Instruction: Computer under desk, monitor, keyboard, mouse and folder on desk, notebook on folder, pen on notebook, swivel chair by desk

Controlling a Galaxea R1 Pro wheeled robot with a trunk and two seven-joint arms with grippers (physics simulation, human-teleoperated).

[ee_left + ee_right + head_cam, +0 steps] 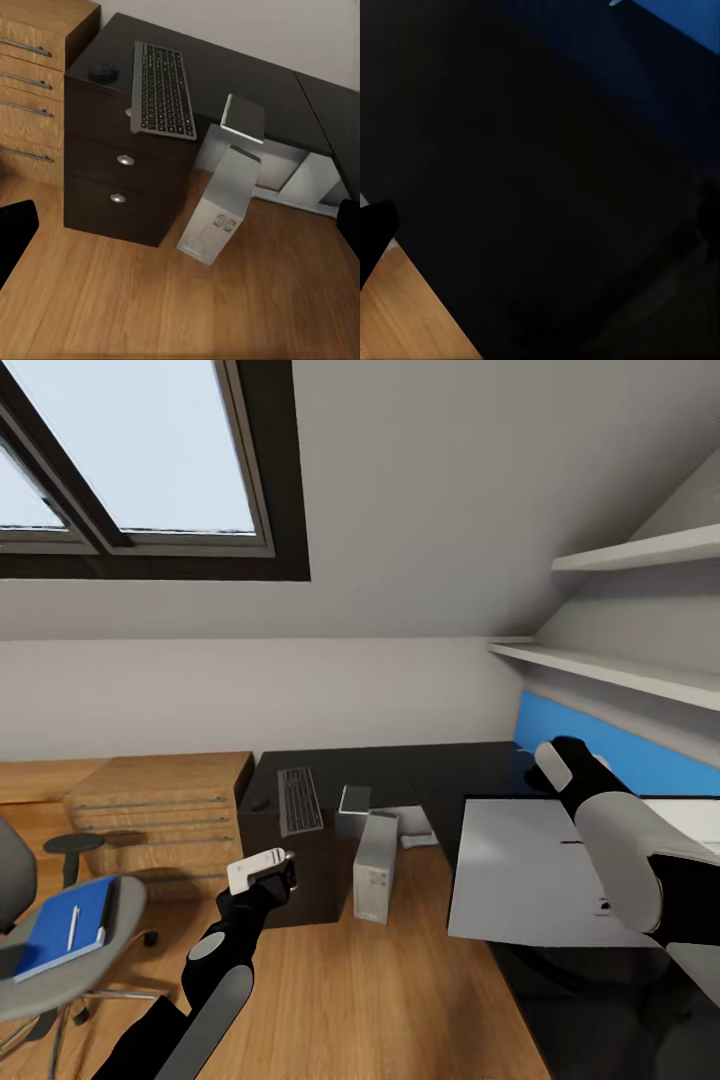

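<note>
Left hand (pixel 268 867) hangs over the wood floor (pixel 380 1000) near the drawer end of the desk (pixel 400 770); can't tell if its fingers are spread or pressed together. Right hand (pixel 560 760) is over the dark desk top on the right, state hidden too. Keyboard (pixel 163 90) lies on the desk's left end above the drawers, with the mouse (pixel 102 72) just left of it. Computer (pixel 221 204), a grey tower, stands on the floor beside the drawers; there's a small logo on its side but it's too blurry to read. Swivel chair (pixel 30 1000) sits far left, with the blue folder (pixel 65 928) on its seat and the pen (pixel 73 926) lying on top. Light wood cabinet (pixel 160 805) is behind it.
</note>
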